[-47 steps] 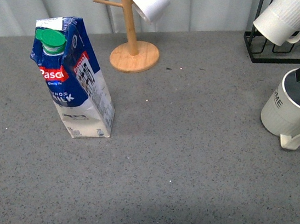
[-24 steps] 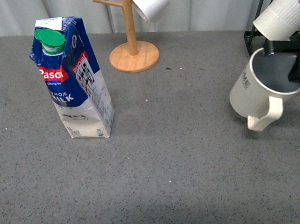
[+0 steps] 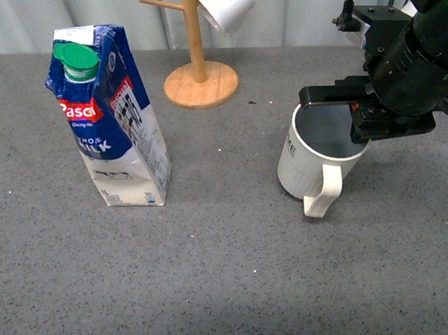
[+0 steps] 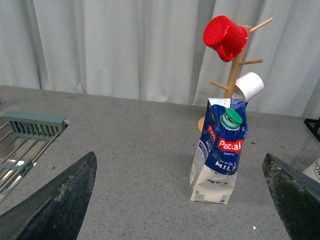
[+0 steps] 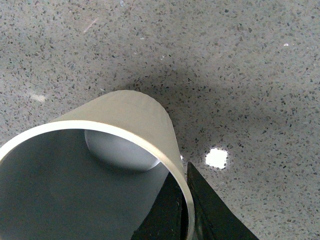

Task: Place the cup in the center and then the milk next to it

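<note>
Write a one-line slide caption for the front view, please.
Right claw grips the tilted cup by its rim; the milk carton stands upright further left, near a wooden mug tree.

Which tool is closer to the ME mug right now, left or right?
Right. The right tool pinches the cup by its rim; the left tool hangs open well away, facing the milk.

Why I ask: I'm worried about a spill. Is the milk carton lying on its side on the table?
No, the milk carton stands upright on the table, with its green cap at the top.
</note>
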Motion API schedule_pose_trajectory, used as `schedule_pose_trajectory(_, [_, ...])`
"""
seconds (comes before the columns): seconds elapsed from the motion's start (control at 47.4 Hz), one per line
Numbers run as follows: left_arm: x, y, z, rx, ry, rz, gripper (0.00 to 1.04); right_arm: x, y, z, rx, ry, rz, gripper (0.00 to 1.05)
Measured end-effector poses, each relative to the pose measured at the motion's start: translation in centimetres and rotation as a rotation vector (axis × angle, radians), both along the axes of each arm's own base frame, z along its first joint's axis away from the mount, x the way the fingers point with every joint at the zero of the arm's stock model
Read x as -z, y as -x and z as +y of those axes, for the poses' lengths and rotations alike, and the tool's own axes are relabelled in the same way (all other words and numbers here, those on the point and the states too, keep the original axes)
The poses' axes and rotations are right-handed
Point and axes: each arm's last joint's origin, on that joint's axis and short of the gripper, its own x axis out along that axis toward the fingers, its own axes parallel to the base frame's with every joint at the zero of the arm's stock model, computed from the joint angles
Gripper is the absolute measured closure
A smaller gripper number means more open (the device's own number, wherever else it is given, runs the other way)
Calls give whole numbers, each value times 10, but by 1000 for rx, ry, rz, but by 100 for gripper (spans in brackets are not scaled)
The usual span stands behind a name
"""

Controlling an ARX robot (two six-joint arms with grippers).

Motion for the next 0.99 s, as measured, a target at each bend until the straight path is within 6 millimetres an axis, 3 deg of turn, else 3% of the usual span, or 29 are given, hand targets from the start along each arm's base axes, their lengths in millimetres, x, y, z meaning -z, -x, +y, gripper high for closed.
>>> schedule_pose_trajectory(0.148, [0, 0, 0, 0, 0, 0, 7, 5, -5, 1, 1, 5, 20, 102])
schedule_pose_trajectory(0.359, [0, 0, 0, 0, 0, 0, 7, -3, -10, -2, 14, -65, 18, 62])
schedule_pose_trajectory(0.422, [0, 0, 0, 0, 0, 0, 7, -9, -10, -2, 13, -84, 4, 54])
schedule_pose_trajectory(0.634, [0, 0, 0, 0, 0, 0, 7, -55, -9, -5, -15, -149, -164, 28])
schedule_pose_trajectory(0.781, [0, 0, 0, 0, 0, 0, 7, -93, 2, -13, -4, -162, -289, 7])
schedule_pose_trajectory(0.845, [0, 0, 0, 0, 0, 0, 7, -97, 10, -18, 14, -105, -430, 13])
schedule_pose_trajectory(0.887, [0, 0, 0, 0, 0, 0, 7, -89, 18, -25, 58, 17, -643, 23])
schedule_pose_trajectory(0.993, [0, 0, 0, 0, 0, 0, 7, -76, 40, -38, 86, 76, -874, 36])
